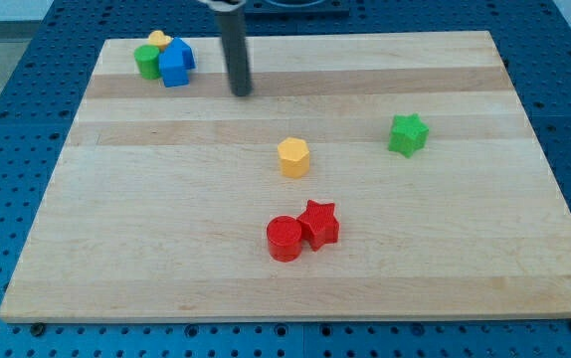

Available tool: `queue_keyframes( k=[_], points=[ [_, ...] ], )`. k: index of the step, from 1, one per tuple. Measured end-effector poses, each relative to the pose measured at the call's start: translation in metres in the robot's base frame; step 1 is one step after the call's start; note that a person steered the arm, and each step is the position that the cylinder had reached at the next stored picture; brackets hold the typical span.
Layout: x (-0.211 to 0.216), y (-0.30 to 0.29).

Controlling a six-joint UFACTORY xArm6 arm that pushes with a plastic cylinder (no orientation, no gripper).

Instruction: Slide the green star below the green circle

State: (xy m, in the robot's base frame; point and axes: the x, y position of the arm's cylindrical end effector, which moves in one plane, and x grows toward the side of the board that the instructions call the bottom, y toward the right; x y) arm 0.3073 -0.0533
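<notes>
The green star (407, 134) lies on the wooden board at the view's right, alone. The green circle (147, 62) sits at the view's top left, touching a blue block (175, 62) on its right and a yellow block (157, 40) behind it. My tip (241, 91) rests on the board near the view's top, a little right of the blue block and far to the left of the green star. It touches no block.
A yellow hexagon (293, 157) sits near the board's middle. A red circle (285, 239) and a red star (319, 223) touch each other below it. The wooden board (116, 249) lies on a blue perforated table.
</notes>
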Motion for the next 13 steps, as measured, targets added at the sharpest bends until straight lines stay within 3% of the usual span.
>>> queue_keyframes(
  k=[3, 5, 7, 13],
  points=[
    [0.026, 0.187],
    [0.068, 0.238],
    [0.105, 0.205],
    [0.105, -0.002]
  ],
)
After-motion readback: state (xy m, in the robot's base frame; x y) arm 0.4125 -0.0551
